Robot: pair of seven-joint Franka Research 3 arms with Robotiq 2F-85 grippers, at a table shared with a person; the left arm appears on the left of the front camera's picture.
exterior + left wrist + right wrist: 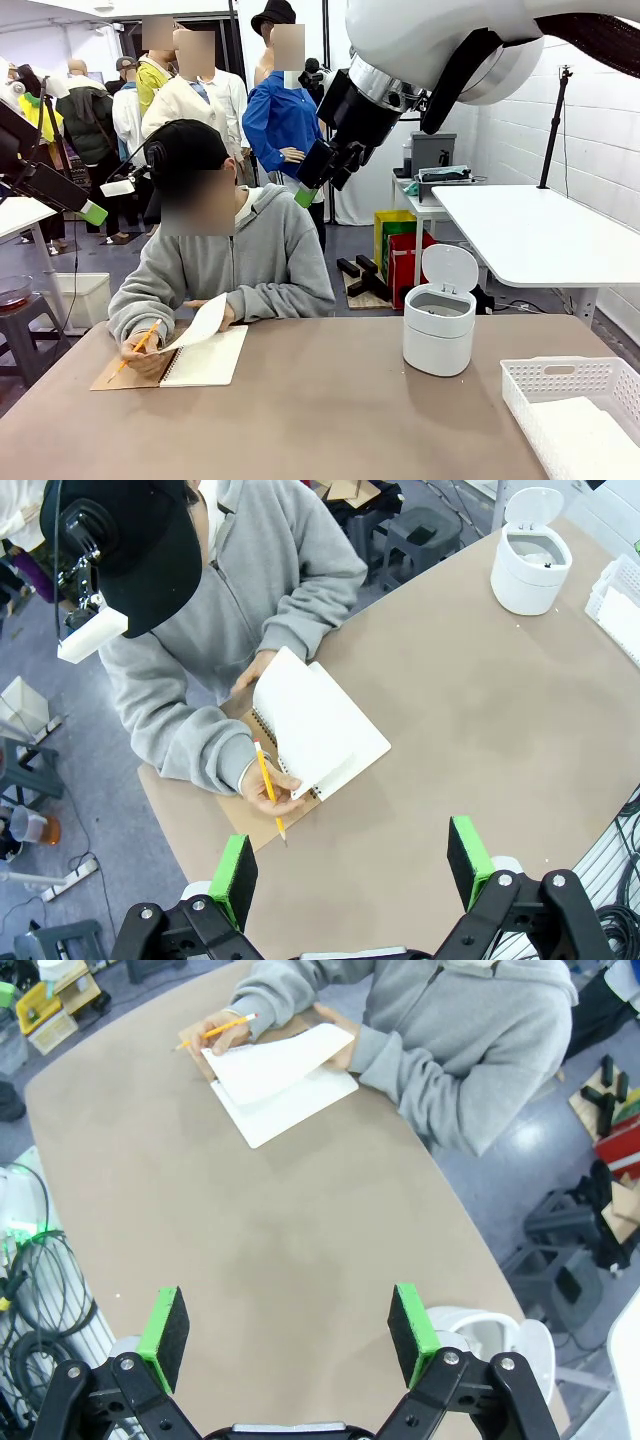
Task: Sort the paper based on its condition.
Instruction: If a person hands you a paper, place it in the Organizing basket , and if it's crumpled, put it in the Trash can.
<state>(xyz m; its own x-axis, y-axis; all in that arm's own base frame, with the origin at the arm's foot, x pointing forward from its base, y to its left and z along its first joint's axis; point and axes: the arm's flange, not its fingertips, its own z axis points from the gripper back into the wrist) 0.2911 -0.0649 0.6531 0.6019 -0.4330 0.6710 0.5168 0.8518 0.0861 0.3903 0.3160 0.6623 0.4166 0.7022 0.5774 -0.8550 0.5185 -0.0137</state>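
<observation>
Left gripper: The left gripper (92,210) (352,868) is seen at the far left edge of the front view, raised well above the table (330,420). In its wrist view the green pads are spread wide, and nothing is held between them.
Person: A person (250,260) in a grey hooded top and a black cap is seated at the far side, left of centre, bent over the table.
Pencil: A yellow pencil (140,345) (268,785) is gripped in one hand (143,360), which is rested on the brown cover at the lower left.
Notebook: A spiral-bound notebook (210,362) (335,742) is laid open on the table in front of the person, with a blank white page showing.
Paper: A smooth white sheet of paper (205,322) (285,695) (278,1060) is raised and curved over the open notebook, held at its far edge by the person's other hand (222,314). Whether it is bound to the spiral cannot be told.
Right gripper: The right gripper (308,192) (287,1332) is hung high in the upper middle of the front view, well apart from the table. In its wrist view the pads are set wide apart and nothing is gripped.
Bin: A small white bin (438,335) (530,555) is stood right of centre on the table, its round lid tipped up.
Basket: A white slotted basket (560,368) is placed at the lower right corner, near the bin but apart from it.
</observation>
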